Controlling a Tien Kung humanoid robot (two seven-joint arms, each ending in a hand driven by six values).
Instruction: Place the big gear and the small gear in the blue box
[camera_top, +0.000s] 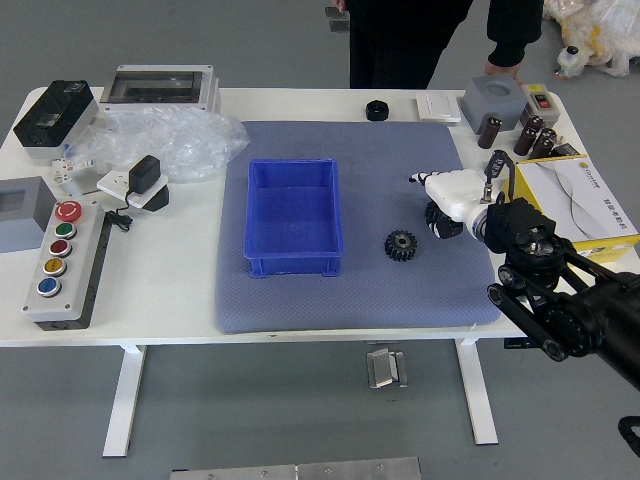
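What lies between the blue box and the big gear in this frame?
Only a bare strip of the grey-blue mat separates the blue box from the big gear, as the head view shows.
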